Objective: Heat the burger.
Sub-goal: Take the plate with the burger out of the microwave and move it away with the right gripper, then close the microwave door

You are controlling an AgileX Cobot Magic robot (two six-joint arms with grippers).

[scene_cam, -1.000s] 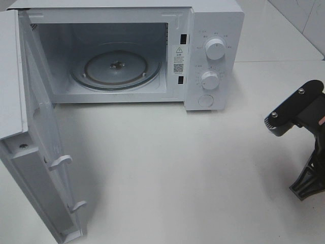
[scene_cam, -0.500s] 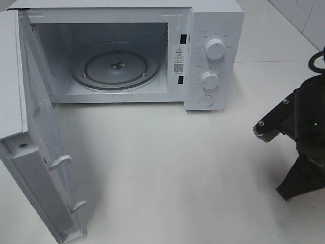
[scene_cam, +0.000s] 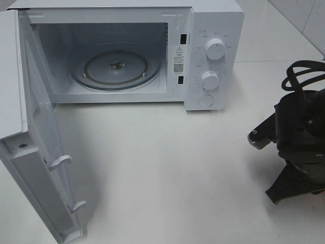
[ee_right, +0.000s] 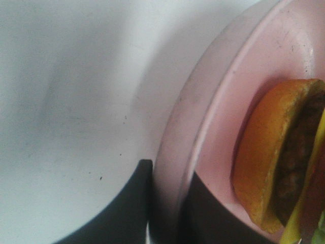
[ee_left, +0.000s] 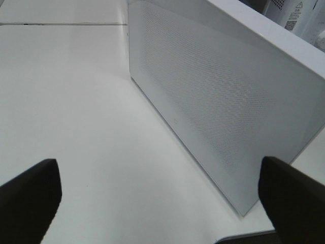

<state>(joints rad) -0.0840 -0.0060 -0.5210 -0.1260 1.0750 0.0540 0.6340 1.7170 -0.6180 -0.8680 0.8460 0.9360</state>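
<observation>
The right claw (ee_right: 165, 203) pinches the pink plate's (ee_right: 213, 112) rim, burger (ee_right: 269, 152) on it; left claw (ee_left: 157, 193) gapes.

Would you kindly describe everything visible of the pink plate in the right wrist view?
The round pink plate, smooth and matte with a raised rim, shows only in part. The glossy golden-brown burger rests on it, bun, dark patty and yellow cheese visible. The right pincer is shut on its rim, one dark finger on each side. White tabletop lies behind.

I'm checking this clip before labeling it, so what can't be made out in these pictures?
- Golden-brown bun burger: right wrist view's edge cuts it off; absent from the high view.
- Round pink plate: only its gripped rim shows.
- Right gripper: blurred, too close.
- White microwave's dial markings: too small.
</observation>
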